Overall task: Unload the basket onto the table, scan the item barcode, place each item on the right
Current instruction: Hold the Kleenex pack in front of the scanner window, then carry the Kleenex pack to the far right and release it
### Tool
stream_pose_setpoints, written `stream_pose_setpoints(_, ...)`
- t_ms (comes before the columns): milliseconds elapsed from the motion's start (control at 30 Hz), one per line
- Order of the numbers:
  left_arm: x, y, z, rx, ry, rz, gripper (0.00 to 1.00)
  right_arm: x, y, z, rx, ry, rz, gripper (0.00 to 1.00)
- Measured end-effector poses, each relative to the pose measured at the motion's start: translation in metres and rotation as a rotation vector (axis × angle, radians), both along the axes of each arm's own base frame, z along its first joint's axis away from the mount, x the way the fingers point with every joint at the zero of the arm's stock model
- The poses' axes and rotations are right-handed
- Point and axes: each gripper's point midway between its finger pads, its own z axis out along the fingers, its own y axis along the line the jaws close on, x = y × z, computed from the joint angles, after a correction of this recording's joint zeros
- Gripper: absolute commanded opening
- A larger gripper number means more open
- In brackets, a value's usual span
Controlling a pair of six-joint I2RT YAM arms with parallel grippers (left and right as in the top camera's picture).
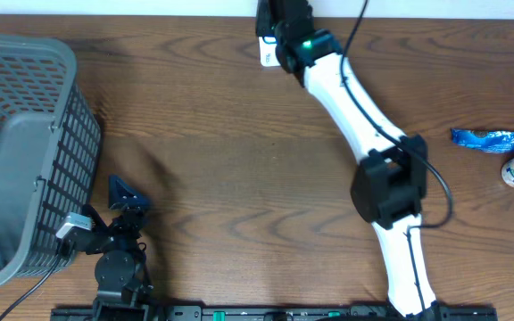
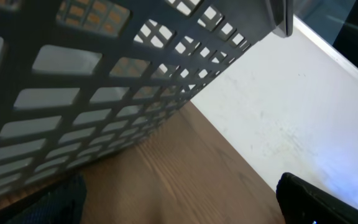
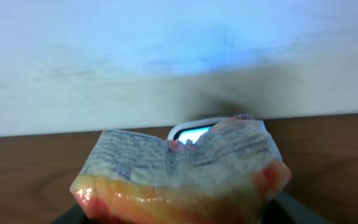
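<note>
Watch the crinkly packet, pinched by the right fingers at the far counter edge before the scanner, left fingers wide by the basket: risk of slipping, or wrinkles hiding the barcode.

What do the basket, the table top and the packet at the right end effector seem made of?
The basket: grey matte plastic, judging by its moulded lattice. The table top: wood or wood-look laminate; brown grain lines show. The packet: thin plastic film, crinkled, slightly glossy, printed.
</note>
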Motion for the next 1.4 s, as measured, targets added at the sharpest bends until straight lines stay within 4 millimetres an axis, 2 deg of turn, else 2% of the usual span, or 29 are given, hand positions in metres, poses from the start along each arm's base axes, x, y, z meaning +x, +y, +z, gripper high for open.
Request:
stream_pose_setpoints(100, 0.0, 0.0, 0.0, 0.0, 0.001, 0.001, 0.98, 0.021, 0.003, -0.026, -0.029, -0.067, -0.019, 0.53)
stream_pose_setpoints(233, 0.0, 0.0, 0.0, 0.0, 0.0, 0.001, 0.98, 0.036, -0.001, -0.049, -0.068, -0.121, -0.058, 0.54)
stream_pose_setpoints(433, 0.0, 0.0, 0.0, 0.0, 0.0, 0.0, 0.98, 0.04, -0.008, -0.044, -0.092, -0.159, -0.098, 0.54)
stream_pose_setpoints(733, 0.0, 0.0, 0.0, 0.0, 0.0, 0.001, 0.98, 0.038, -0.02, -0.052, -0.173, -0.128, -0.108, 0.58)
stream_pose_setpoints(867, 0.0, 0.0, 0.0, 0.0, 0.0, 0.0, 0.98, 0.029, -0.038, -0.052, -0.309, -0.078, -0.14, 0.57)
stream_pose_setpoints(933, 0.0, 0.0, 0.0, 0.0, 0.0, 0.0, 0.98, 0.021, -0.054, -0.038, -0.392, -0.057, -0.185, 0.56)
stream_pose_setpoints(1033, 0.0, 0.0, 0.0, 0.0, 0.0, 0.001, 0.98, 0.001, -0.087, 0.006, -0.505, -0.046, -0.292, 0.56)
stream_pose_setpoints(1167, 0.0, 0.0, 0.0, 0.0, 0.0, 0.0, 0.98, -0.035, -0.152, 0.062, -0.653, 0.027, -0.436, 0.52)
stream_pose_setpoints(1200, 0.0, 0.0, 0.0, 0.0, 0.0, 0.0, 0.98, -0.042, -0.173, 0.071, -0.685, 0.053, -0.475, 0.53)
stream_pose_setpoints(1233, 0.0, 0.0, 0.0, 0.0, 0.0, 0.0, 0.98, -0.058, -0.22, 0.08, -0.743, 0.126, -0.563, 0.54)
stream_pose_setpoints(1267, 0.0, 0.0, 0.0, 0.0, 0.0, 0.0, 0.98, -0.064, -0.24, 0.078, -0.758, 0.169, -0.595, 0.53)
stream_pose_setpoints(1400, 0.0, 0.0, 0.0, 0.0, 0.0, 0.0, 0.98, -0.098, -0.34, 0.042, -0.794, 0.399, -0.775, 0.53)
